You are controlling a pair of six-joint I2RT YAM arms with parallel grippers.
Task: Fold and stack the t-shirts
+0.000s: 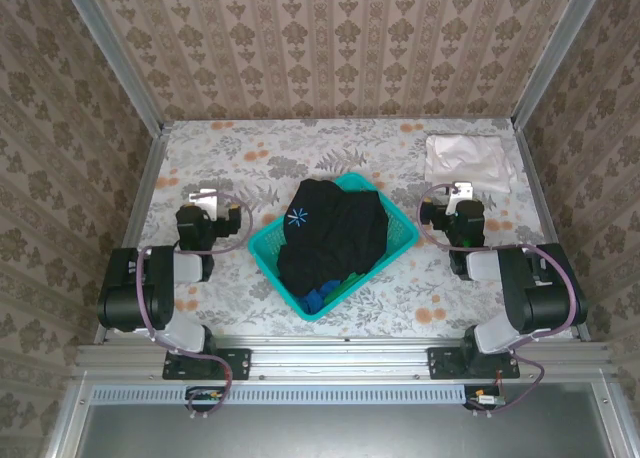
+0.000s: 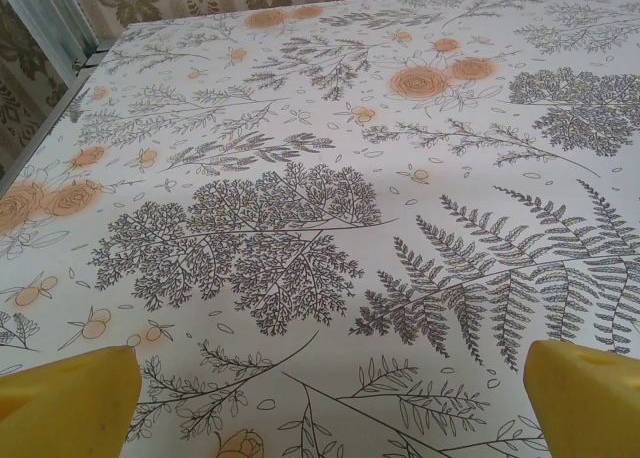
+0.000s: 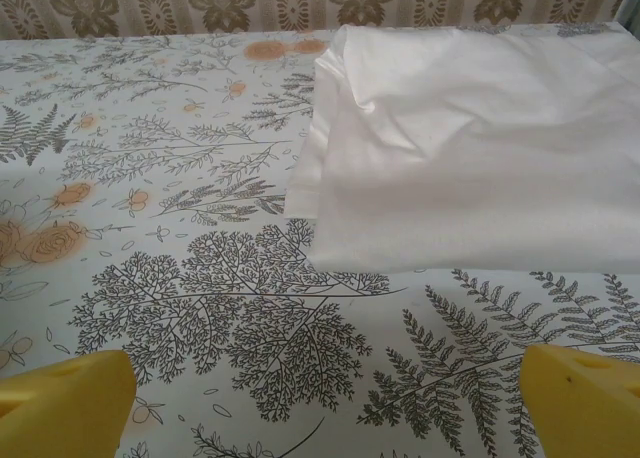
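blue t-shirt (image 1: 316, 298) mostly buried under black t-shirt (image 1: 335, 233), white t-shirt (image 3: 480, 148) cut by right edge

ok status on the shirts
Left gripper and right gripper open, empty. Black tee heaped in basket over blue tee. White tee folded far right. Nothing blocking.

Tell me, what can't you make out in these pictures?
Blue t-shirt, top view: mostly buried under the black t-shirt in the teal basket.
Pale t-shirt, right wrist view: cut off by the right edge.
Left fingers, left wrist view: cut off below the yellow tips.
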